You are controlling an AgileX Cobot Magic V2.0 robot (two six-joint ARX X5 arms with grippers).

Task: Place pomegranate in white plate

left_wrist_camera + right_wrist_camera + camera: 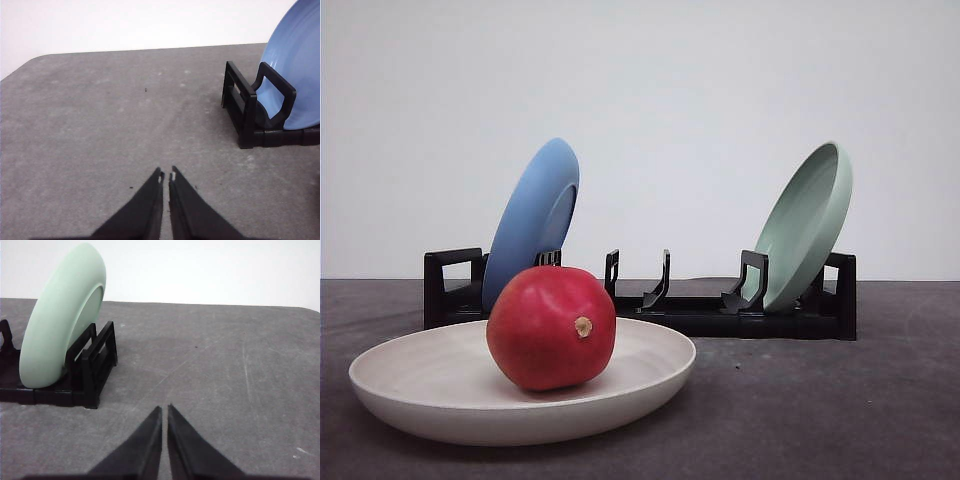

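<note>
The pomegranate (pixel 551 327) is seen resting inside the white plate (pixel 410 385), slightly right of the plate's middle, with its tan stem nub turned toward the front camera; the plate lies flat on the dark grey table (pixel 820 410), nearest the camera and on the left side of the front view. Behind it a black dish rack (pixel 720 318) is set across the table; a blue plate (pixel 532 220) is held on edge in the rack's left end, leaning to the right, and a pale green plate (pixel 807 225) is held on edge in the right end, also leaning to the right. The left gripper (pixel 166 176) is shown over bare table near the rack's left end, its fingertips drawn almost together with nothing between them; the right gripper (pixel 164 409) is shown likewise near the rack's right end, its tips nearly touching and holding nothing.
</note>
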